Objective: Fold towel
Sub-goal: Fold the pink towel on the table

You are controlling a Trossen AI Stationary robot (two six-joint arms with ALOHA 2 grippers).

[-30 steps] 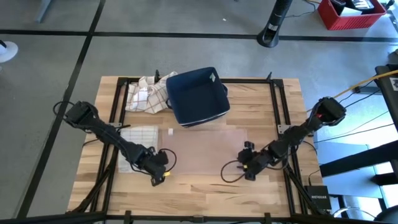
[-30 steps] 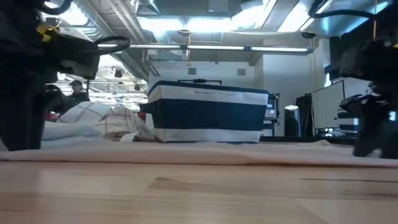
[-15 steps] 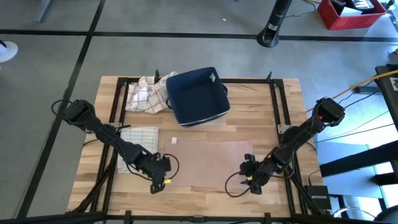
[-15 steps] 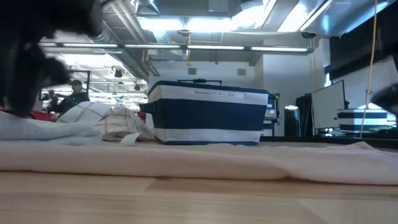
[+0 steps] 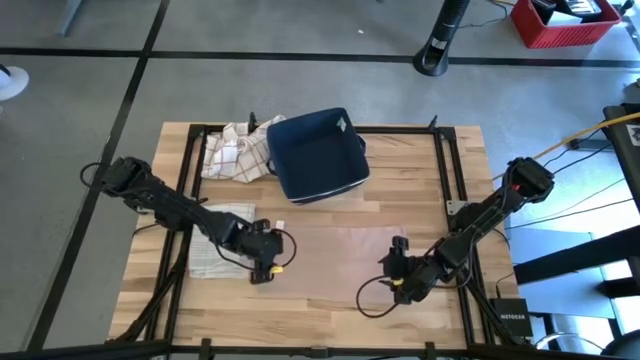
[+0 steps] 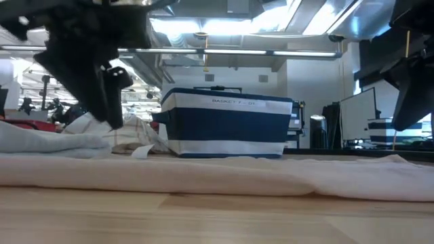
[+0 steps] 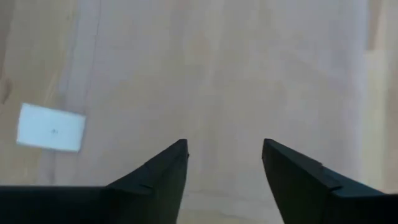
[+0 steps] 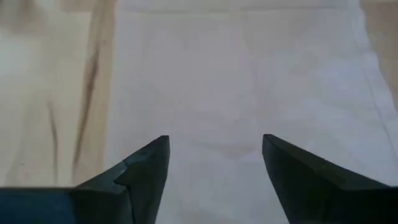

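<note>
One pale pink towel [image 5: 335,252] lies spread flat on the wooden bench [image 5: 330,310], in its near half, between the two arms. Two claws work at it. The left claw [image 5: 266,258] hangs over the towel's left edge with its fingers [image 7: 163,171] spread apart and nothing between them; a small white tag [image 7: 50,127] shows on the cloth just beside it. The right claw [image 5: 398,277] hovers at the towel's right edge, its fingers [image 8: 149,167] likewise parted and empty, with pink cloth beneath.

Behind the towel stands one navy basket [image 5: 318,153] with a white stripe, at the far middle of the bench. To its left sits one crumpled heap of checked cloth [image 5: 235,150]. One folded checked towel [image 5: 220,235] lies flat at the left, partly under the left arm. A black frame [image 5: 445,170] runs round the bench top. On the floor beyond are one black stand base [image 5: 435,55] and one red crate [image 5: 565,20].
</note>
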